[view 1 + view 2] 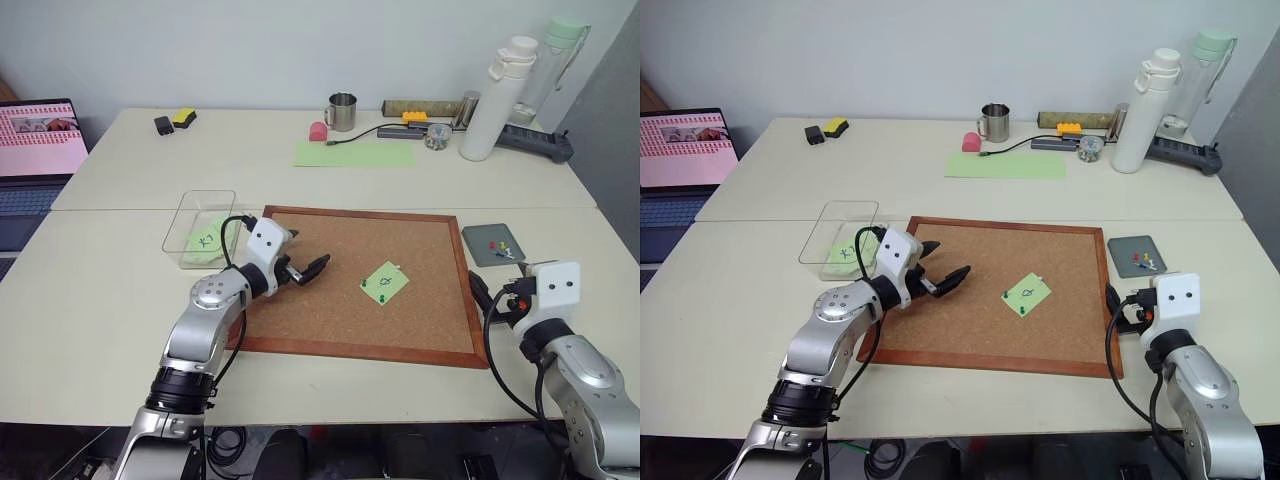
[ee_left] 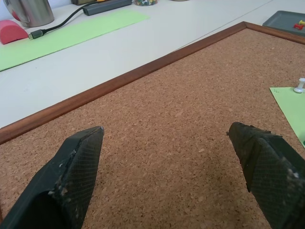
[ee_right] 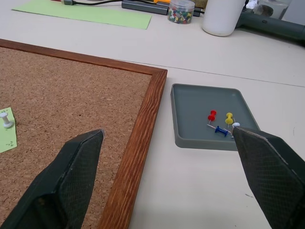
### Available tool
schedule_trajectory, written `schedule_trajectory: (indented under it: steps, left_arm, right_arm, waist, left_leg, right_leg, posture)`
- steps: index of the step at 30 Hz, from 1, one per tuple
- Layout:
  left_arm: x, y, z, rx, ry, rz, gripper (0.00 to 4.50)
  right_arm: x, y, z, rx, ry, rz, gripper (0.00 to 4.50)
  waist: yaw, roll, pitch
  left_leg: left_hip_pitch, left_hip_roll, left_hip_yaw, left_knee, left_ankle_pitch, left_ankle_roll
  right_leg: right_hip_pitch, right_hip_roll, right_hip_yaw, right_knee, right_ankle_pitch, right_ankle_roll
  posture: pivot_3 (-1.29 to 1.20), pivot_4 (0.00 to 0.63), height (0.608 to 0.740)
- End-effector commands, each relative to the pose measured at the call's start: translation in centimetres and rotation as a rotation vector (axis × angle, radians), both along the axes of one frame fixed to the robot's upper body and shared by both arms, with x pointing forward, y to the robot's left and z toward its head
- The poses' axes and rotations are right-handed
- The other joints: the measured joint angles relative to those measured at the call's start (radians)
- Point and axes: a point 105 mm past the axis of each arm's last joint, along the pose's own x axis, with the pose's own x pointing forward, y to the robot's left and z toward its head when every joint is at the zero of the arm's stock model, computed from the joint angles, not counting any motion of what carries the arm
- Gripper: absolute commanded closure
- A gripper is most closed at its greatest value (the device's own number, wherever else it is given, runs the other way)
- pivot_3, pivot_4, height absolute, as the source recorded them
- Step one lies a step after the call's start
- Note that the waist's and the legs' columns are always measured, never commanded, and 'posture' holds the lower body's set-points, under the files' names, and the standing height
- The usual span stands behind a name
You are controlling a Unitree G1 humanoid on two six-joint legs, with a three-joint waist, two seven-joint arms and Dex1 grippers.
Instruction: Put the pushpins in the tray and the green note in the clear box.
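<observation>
The green note (image 1: 384, 282) lies pinned on the corkboard (image 1: 330, 320), with a white pushpin (image 2: 299, 85) at its far corner and two dark green pushpins (image 1: 366, 284) at its near edges. My left gripper (image 1: 305, 256) hovers open over the board, left of the note, with nothing between its fingers. The clear box (image 1: 186, 215) stands left of the board with another green note (image 1: 207, 240) inside. The grey tray (image 3: 190, 109), right of the board, holds red (image 3: 212, 115), yellow and blue pushpins. Near the board's right edge my right gripper (image 3: 167, 132) stands open and empty, short of the tray.
At the back of the table are a long pale-green sheet (image 1: 354, 153), a metal mug (image 1: 341, 111), a small jar of pins (image 1: 437, 136), a white bottle (image 1: 495, 100) and a power strip (image 1: 535, 140). An open laptop (image 1: 35, 150) sits far left.
</observation>
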Motion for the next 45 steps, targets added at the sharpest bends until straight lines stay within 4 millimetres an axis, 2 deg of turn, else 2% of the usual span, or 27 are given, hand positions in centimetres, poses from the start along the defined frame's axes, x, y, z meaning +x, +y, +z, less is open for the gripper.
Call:
schedule_trajectory:
  steps: [1, 35, 37, 38, 40, 42, 45]
  left_arm:
    - [0.0, 0.1, 1.5, -0.012, -0.041, -0.014, 0.04]
    - [-0.5, 0.1, 2.1, -0.073, -0.028, -0.052, 0.04]
    - [-1.1, 0.0, 2.7, -0.118, -0.026, -0.094, 0.4]
    - [-1.4, 0.0, 2.8, -0.124, -0.02, -0.119, 0.42]
    - [-2.0, 0.0, 2.9, -0.124, -0.001, -0.173, 0.87]
    - [-2.5, 0.3, 2.5, -0.095, 0.033, -0.226, 1.27]
    - [-2.7, 0.8, 1.8, -0.043, 0.062, -0.266, 1.78]
  right_arm:
    - [-0.2, 0.1, 1.5, -0.02, -0.065, 0.002, 0.0]
    - [-0.2, 0.1, 1.5, -0.021, -0.063, 0.009, 0.0]
    - [-0.1, 0.6, 1.7, -0.014, -0.065, 0.047, 0.0]
    - [-0.1, 1.3, 1.9, 0.001, -0.066, 0.1, 0.0]
    - [-0.2, 3.2, 2.3, 0.036, -0.065, 0.238, 0.0]
    - [-0.5, 5.1, 2.6, 0.044, -0.049, 0.403, 0.0]
    - [-0.4, 6.6, 2.7, 0.044, -0.027, 0.542, 0.0]
  waist:
    - [0.0, 0.0, 0.0]
    - [0.0, 0.0, 0.0]
    - [0.0, 0.0, 0.0]
    - [0.0, 0.0, 0.0]
    - [-0.002, 0.0, 0.0]
    - [-0.003, 0.0, 0.0]
    - [-0.004, 0.0, 0.0]
  left_leg:
    - [0.0, 0.0, 0.0, 0.0, 0.0, 0.0]
    - [0.0, 0.0, 0.0, 0.0, 0.0, 0.0]
    - [0.0, 0.0, 0.0, 0.0, 0.0, 0.0]
    - [0.0, 0.0, 0.0, 0.0, 0.0, 0.0]
    - [0.0, 0.0, 0.0, 0.0, 0.0, 0.0]
    - [0.001, 0.0, 0.0, 0.0, 0.0, 0.0]
    - [0.001, 0.0, 0.0, 0.0, 0.0, 0.0]
  right_leg:
    - [0.0, 0.0, 0.0, 0.0, 0.0, 0.0]
    - [0.0, 0.0, 0.0, 0.0, 0.0, 0.0]
    - [0.0, 0.0, 0.0, 0.0, 0.0, 0.0]
    - [0.0, 0.0, 0.0, 0.0, 0.0, 0.0]
    - [0.0, 0.0, 0.0, 0.0, 0.0, 0.0]
    - [0.0, 0.0, 0.0, 0.0, 0.0, 0.0]
    - [0.0, 0.001, 0.0, 0.0, 0.0, 0.0]
  posture:
    - [0.0, 0.15, 0.74]
    - [0.0, 0.15, 0.74]
    - [0.0, 0.15, 0.74]
    - [0.0, 0.15, 0.74]
    - [0.0, 0.15, 0.74]
    - [0.0, 0.15, 0.74]
    - [0.0, 0.15, 0.74]
